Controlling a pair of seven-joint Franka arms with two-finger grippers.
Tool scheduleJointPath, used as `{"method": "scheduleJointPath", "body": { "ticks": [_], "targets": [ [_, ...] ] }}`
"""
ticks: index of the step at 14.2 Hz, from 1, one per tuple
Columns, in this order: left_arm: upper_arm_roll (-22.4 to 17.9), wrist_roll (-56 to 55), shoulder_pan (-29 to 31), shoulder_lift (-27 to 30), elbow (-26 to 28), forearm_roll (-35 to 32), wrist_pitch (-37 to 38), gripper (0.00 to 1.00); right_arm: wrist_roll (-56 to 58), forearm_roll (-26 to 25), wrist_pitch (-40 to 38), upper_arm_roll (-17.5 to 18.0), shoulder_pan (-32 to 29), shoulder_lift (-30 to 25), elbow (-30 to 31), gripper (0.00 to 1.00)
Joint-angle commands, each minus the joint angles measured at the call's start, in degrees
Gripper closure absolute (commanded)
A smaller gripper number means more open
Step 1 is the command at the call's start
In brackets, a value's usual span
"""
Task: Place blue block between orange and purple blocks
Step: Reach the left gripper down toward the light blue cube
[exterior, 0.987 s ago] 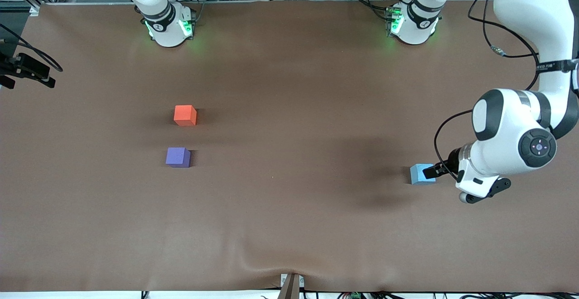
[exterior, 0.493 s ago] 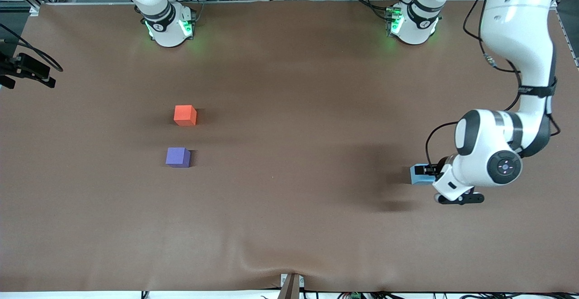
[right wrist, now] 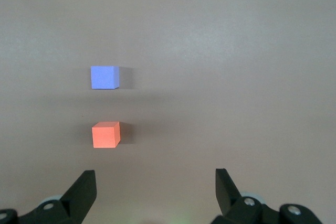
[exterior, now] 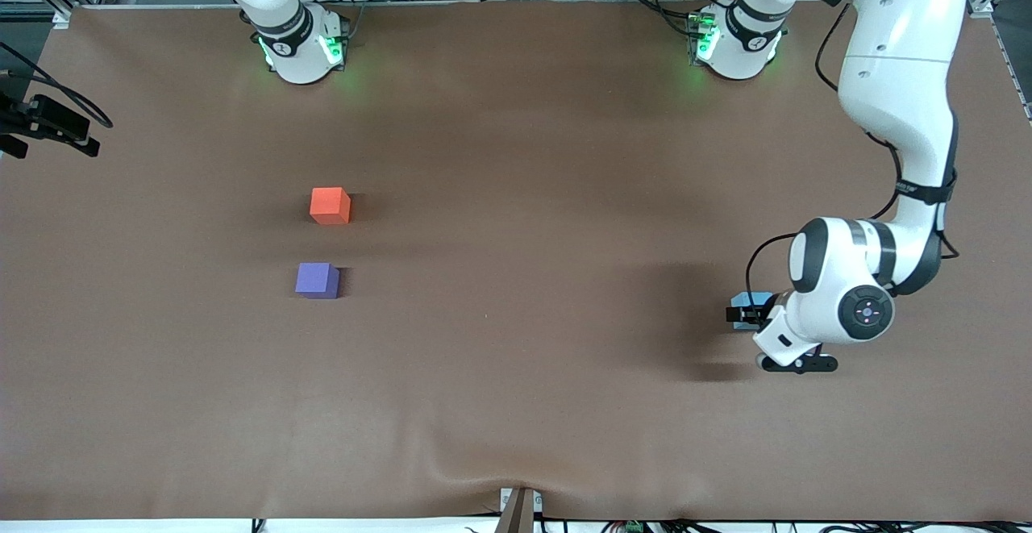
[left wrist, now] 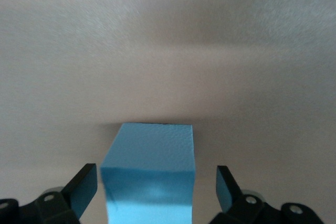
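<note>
The blue block (exterior: pixel 745 300) lies on the brown table toward the left arm's end, half hidden by the left arm's hand. My left gripper (exterior: pixel 743 314) is open and down at the block. In the left wrist view the block (left wrist: pixel 149 174) sits between the two fingers (left wrist: pixel 83 190) with a small gap on each side. The orange block (exterior: pixel 330 206) and the purple block (exterior: pixel 317 281) lie toward the right arm's end, the purple one nearer the front camera, with a gap between them. My right gripper (right wrist: pixel 155 192) is open and empty, high over the table, looking down on the orange block (right wrist: pixel 105 134) and the purple block (right wrist: pixel 104 77).
The two arm bases (exterior: pixel 302 45) (exterior: pixel 734 41) stand at the table's back edge. My right gripper juts in at the right arm's end. The table cover has a wrinkle (exterior: pixel 484 468) near the front edge.
My left hand has come down over the blue block, so its fingers now straddle the block. The blocks have not moved.
</note>
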State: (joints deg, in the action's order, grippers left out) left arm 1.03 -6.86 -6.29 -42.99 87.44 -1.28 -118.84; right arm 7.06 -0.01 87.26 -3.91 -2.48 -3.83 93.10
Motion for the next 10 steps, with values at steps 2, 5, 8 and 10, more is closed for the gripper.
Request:
{"method": "scheduleJointPath", "body": {
  "ticks": [2,5,8,10],
  "targets": [
    [-0.1,0.5,-0.3,0.1,1.0,-1.2,-0.6,0.00,-1.0,-0.3,-0.3,0.4,-0.2,-0.2,0.1,0.00],
    [-0.1,0.6,-0.2,0.3,1.9,-1.3,-0.4,0.66,-1.0,-0.3,-0.3,0.4,-0.2,-0.2,0.1,0.00],
    [-0.1,0.6,-0.1,1.1,1.3,-1.3,-0.3,0.76,-1.0,-0.3,-0.3,0.4,-0.3,-0.2,0.1,0.00],
    [0.0,0.6,-0.2,4.3,1.3,-1.3,0.1,0.76,-1.0,-0.3,-0.3,0.4,-0.3,-0.2,0.1,0.00]
  ]
}}
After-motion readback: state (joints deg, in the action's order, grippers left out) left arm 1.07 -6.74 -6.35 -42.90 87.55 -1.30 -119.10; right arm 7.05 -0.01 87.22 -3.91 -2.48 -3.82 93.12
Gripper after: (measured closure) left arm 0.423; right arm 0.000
